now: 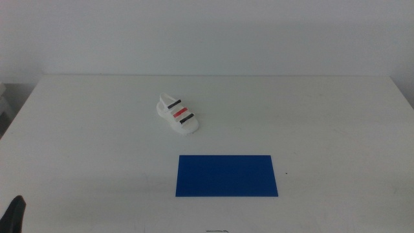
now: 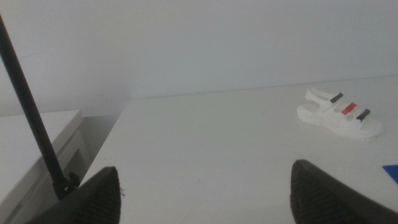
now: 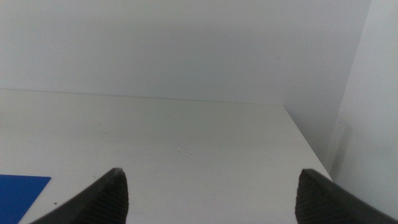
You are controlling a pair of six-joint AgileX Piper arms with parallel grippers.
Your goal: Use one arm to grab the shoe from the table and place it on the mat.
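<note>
The white shoe [image 1: 176, 114] with two black straps and a red one between them lies on the white table [image 1: 310, 123], left of centre and behind the mat. It also shows in the left wrist view [image 2: 339, 114]. The deep blue mat [image 1: 226, 175] lies flat near the table's front; a corner shows in the left wrist view [image 2: 392, 172] and in the right wrist view [image 3: 18, 194]. My left gripper [image 2: 205, 193] is open and empty, far from the shoe; only its tip [image 1: 15, 213] shows at the bottom left of the middle view. My right gripper [image 3: 211, 193] is open and empty, out of the middle view.
A black pole [image 2: 31, 112] runs past the left gripper. A pale cabinet [image 2: 31, 149] stands beyond the table's left edge. The table's right edge [image 3: 308, 140] lies close to the right gripper. A white wall stands behind the table.
</note>
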